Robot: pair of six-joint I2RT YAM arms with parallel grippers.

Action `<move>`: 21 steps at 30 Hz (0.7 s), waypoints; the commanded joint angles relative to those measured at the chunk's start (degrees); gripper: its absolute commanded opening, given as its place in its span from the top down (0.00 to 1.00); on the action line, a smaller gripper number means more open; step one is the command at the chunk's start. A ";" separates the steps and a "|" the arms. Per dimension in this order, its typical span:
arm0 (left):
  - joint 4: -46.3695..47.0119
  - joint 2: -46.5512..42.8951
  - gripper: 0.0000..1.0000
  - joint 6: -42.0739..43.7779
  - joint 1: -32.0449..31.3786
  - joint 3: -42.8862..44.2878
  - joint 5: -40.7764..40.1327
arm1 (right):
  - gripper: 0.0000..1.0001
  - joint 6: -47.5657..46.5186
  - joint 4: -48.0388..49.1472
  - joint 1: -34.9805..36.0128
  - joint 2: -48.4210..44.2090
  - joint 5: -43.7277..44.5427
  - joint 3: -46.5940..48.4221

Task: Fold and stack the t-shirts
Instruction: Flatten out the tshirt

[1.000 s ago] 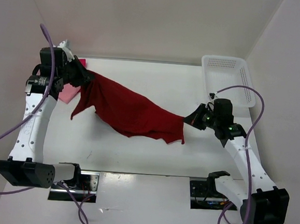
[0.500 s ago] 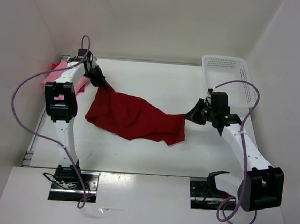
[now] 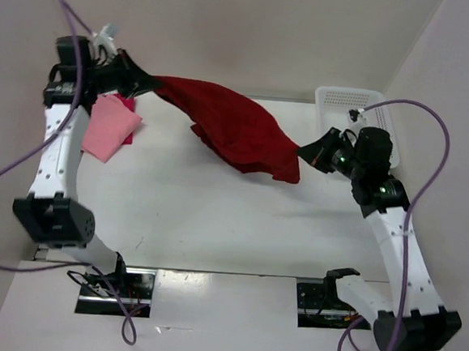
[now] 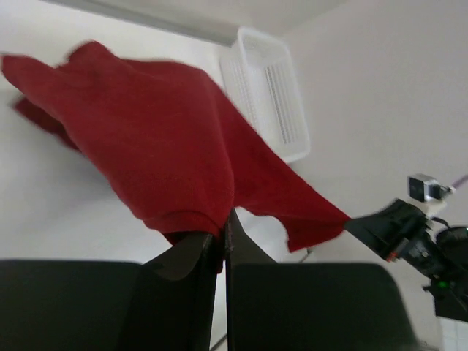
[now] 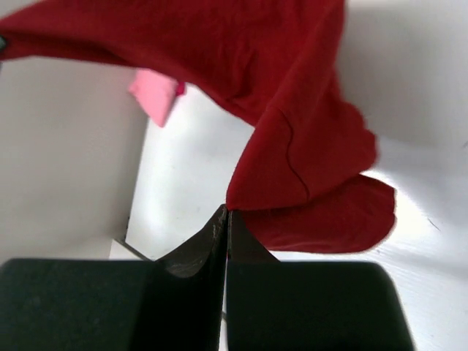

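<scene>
Right now I have the dark red t-shirt strung between both arms, lifted off the worktop. My left tool is up at the far left corner, its fingers nearly together and pinching one edge of the cloth; in the left wrist view the fabric bunches right at the fingertips. My right tool is clamped tight on the opposite end, on the right side in front of the white perforated basket. The shirt sags between the two grips, with a loose fold hanging down near the right tool. Below the left arm, the light pink t-shirt lies folded flat on the worktop, overlapping the magenta t-shirt, of which only a strip shows at its far edge.
</scene>
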 commanded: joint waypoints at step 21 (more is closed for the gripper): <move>-2.42 28.47 0.87 12.79 1.32 -6.80 -16.00 | 1.00 -4.42 4.06 -1.66 12.74 4.15 -10.95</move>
